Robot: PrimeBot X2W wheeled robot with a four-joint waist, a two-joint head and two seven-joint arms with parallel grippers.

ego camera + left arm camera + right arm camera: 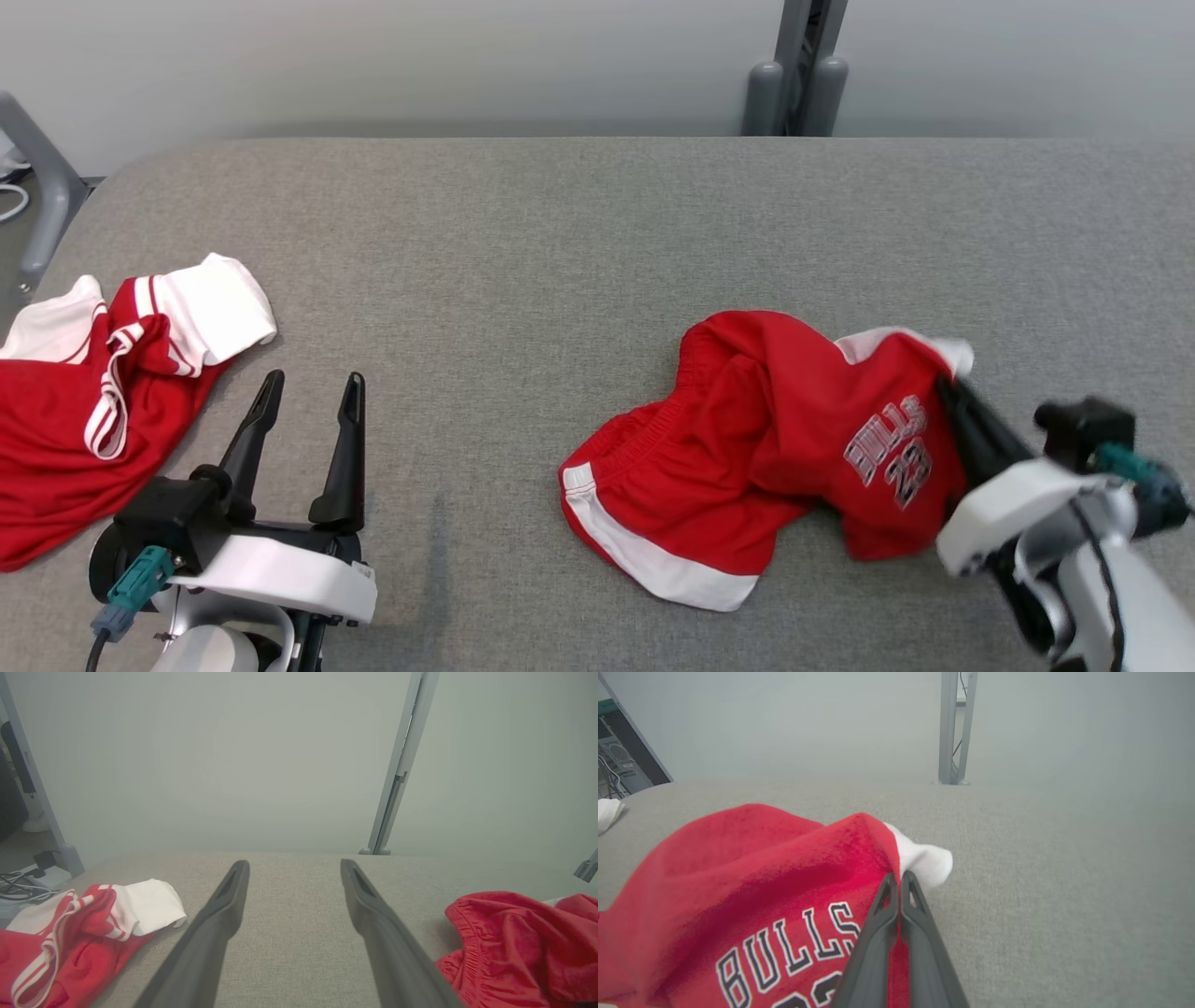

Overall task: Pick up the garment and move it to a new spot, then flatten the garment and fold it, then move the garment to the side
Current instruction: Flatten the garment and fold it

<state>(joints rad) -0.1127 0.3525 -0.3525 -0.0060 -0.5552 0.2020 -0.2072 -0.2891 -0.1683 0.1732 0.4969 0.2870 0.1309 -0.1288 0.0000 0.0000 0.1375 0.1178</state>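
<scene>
Right wrist view: crumpled red garment in tapered right end effector.

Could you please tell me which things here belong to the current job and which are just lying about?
In the job:
- red BULLS 23 garment
- right tool, shut on its edge
- grey table it lies on

Lying about:
- second red-and-white garment, far left
- left tool, open, holding nothing
- grey posts behind
</scene>
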